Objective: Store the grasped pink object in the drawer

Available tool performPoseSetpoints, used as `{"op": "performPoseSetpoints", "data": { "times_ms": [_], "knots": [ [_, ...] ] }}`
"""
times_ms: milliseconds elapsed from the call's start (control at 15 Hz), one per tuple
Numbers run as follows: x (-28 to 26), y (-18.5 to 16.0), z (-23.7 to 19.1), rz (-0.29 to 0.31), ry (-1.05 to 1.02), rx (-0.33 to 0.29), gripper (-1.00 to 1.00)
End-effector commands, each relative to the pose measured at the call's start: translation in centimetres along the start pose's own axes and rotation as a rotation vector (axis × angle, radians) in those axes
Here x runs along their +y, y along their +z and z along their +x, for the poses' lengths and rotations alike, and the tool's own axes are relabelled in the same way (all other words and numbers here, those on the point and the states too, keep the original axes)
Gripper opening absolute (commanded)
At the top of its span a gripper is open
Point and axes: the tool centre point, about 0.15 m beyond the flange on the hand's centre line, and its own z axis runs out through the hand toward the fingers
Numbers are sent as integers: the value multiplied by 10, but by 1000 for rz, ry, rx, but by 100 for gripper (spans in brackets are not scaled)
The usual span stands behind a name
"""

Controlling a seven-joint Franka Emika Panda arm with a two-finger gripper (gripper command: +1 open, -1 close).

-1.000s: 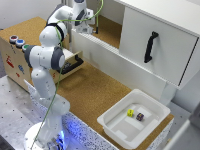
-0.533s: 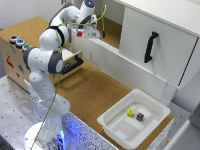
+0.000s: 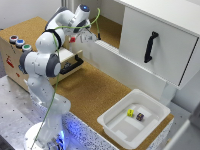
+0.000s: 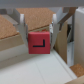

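In the wrist view the pink object [image 4: 39, 44], a small reddish-pink block with a dark L mark, sits clamped between my two fingers [image 4: 21, 25]. My gripper [image 4: 38, 35] is shut on it. Seen from the exterior camera, the gripper [image 3: 75, 40] hangs in the air with the pink object [image 3: 73, 39] showing as a small red spot at its tip. The drawer [image 3: 70, 64] with its black bar handle stands pulled out of the plywood box [image 3: 12, 62], below the gripper and slightly toward the exterior view's left.
Coloured round buttons [image 3: 20, 43] sit on top of the plywood box. A low white wall [image 3: 115, 60] runs behind the gripper. The big white cabinet [image 3: 160, 45] has a black vertical handle. A white tray [image 3: 120, 127] holds a yellow cube [image 3: 130, 113] and a dark purple cube [image 3: 140, 116].
The gripper has come down and toward the exterior view's left, from near the cabinet toward the open drawer, still holding the pink object.
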Motion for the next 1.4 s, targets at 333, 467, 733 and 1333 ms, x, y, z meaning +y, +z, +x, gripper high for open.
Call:
{"op": "performPoseSetpoints", "data": {
  "times_ms": [333,467,733,1333],
  "knots": [
    [-38,96,-9,-141,-127,-63,-100],
    [-35,105,-3,-143,-160,-88,-100],
    [-26,118,-1,-157,-184,-132,-100],
    [-51,99,2,-138,-203,-107,100]
  ]
}}
